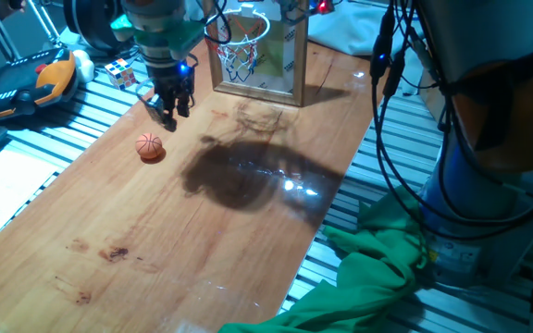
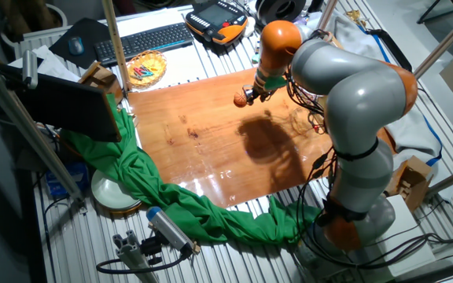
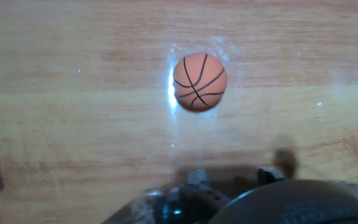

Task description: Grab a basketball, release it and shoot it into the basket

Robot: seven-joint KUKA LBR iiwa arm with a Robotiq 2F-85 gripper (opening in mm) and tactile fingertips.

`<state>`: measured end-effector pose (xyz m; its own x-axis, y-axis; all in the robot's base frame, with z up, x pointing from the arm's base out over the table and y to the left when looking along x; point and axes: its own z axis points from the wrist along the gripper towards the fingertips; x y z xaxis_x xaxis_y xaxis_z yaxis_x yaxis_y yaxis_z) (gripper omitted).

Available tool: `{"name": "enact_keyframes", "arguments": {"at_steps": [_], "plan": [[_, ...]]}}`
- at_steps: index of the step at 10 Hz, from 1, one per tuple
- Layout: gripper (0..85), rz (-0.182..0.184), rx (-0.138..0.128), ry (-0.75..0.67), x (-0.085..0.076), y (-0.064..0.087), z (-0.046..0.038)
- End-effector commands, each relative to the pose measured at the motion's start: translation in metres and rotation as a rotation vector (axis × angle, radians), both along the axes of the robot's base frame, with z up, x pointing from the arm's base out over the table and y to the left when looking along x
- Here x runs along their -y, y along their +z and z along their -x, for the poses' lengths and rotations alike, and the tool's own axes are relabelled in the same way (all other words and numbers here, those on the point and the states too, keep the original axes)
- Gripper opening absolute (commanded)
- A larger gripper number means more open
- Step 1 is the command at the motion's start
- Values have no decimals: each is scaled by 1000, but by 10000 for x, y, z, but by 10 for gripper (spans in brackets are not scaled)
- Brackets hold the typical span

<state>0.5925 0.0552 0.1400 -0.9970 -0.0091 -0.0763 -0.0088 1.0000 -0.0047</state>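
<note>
Nearest to us on the wooden table (image 1: 202,240) the boards lie bare apart from a glossy patch of reflected light and the arm's dark shadow. Further in, the basketball (image 1: 150,147) rests on the wood, free of anything, with the gripper (image 1: 168,108) hanging above and just behind it — near, not touching. The hand view shows the ball (image 3: 199,81) ahead of the fingers rather than between them, and the fingertips themselves are mostly cut off at the bottom edge, but the jaws stand partly open; they hold nothing. Beyond the gripper, at the far end of the table, the basket (image 1: 246,42) faces us on its wooden-framed backboard, and a puzzle cube (image 1: 121,71) sits off to the side.

We judge the grasp has not yet begun. The risk from here is 1 of alignment: the ball is round and light, so a descent that lands off-centre could clip it with a single finger and send it rolling — possibly off the table's near edge.
</note>
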Motion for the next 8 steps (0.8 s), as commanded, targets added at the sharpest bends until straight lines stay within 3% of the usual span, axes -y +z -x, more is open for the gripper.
{"name": "enact_keyframes", "arguments": {"at_steps": [1, 2, 8], "plan": [[817, 7, 1, 4, -25, -13, -32], [850, 9, -2, 7, -66, -49, -86], [850, -16, 5, 1, -193, -310, -335]]}}
